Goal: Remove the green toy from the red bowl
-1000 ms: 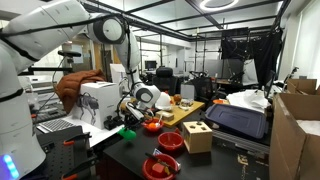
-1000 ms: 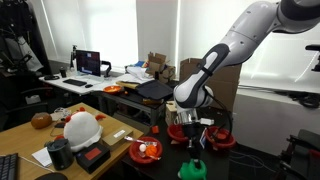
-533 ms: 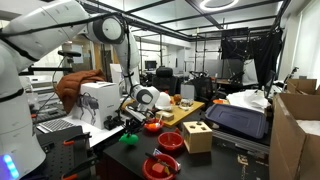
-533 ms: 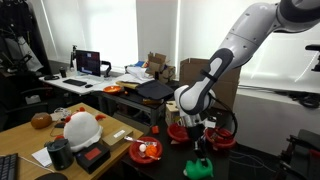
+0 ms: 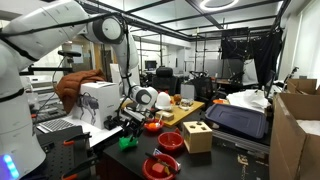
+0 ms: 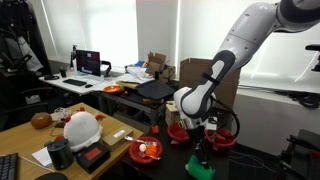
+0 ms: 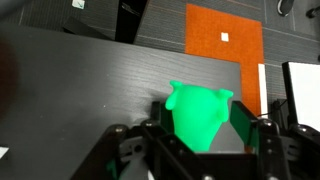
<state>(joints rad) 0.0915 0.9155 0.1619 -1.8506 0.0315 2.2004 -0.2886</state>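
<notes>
Our claw (image 7: 203, 128) is opening around the small bright green lumpy toy (image 7: 198, 112), pads at its flanks, low over the dark wood-grain worktop (image 7: 90, 90) near its edge. The toy looks light and slightly squashy; its broad middle suits gentle pressure.

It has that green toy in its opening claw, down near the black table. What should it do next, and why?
Probably lower a touch, if needed, then finish opening the gripper. It is opening around the green toy, which the wrist view shows over bare dark table, with no bowl beneath. Whether the toy already touches the table, I cannot tell.
</notes>
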